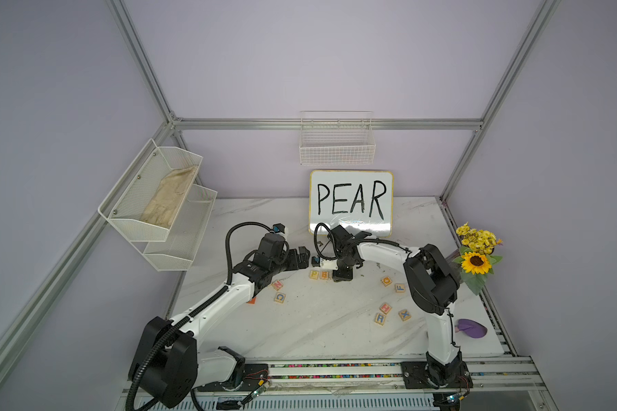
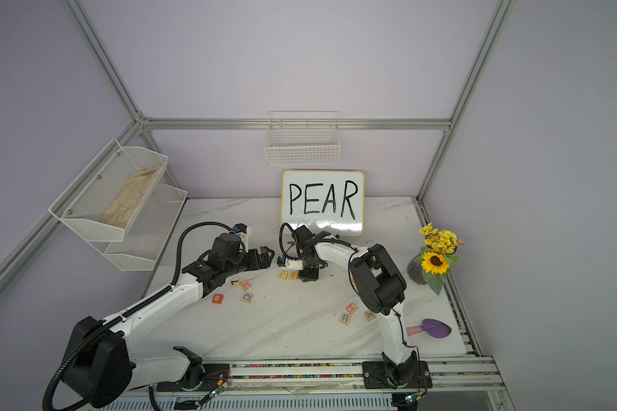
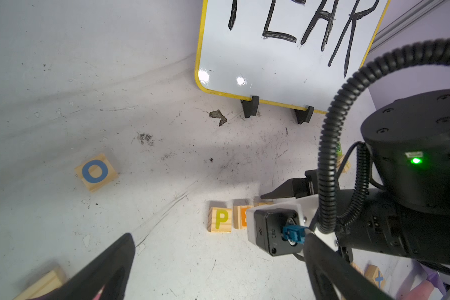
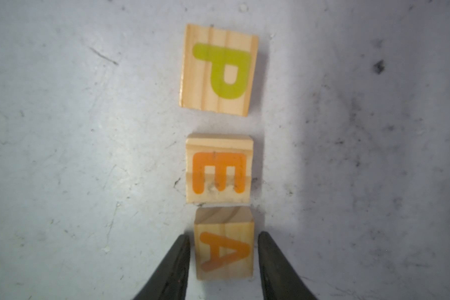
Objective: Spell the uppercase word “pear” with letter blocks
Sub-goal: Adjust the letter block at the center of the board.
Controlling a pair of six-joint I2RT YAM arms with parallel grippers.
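Left arm (image 1: 211,309) extended low; left pincer (image 1: 301,257) slanted downward, jaws fully spread. Right arm (image 1: 382,251) arched over, wrist vertical; right pincer (image 4: 224,233) points down (jaws narrowly parted), just beside the left pincer, not touching.

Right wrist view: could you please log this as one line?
row: P, E, A | right gripper: open around A | R: unplaced

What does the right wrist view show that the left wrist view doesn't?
Right wrist only: the A block, with the right gripper straddling it, thin gaps either side. Left wrist only: the whiteboard, a blue O block, the left gripper wide open. Both: P block and E block in a row.
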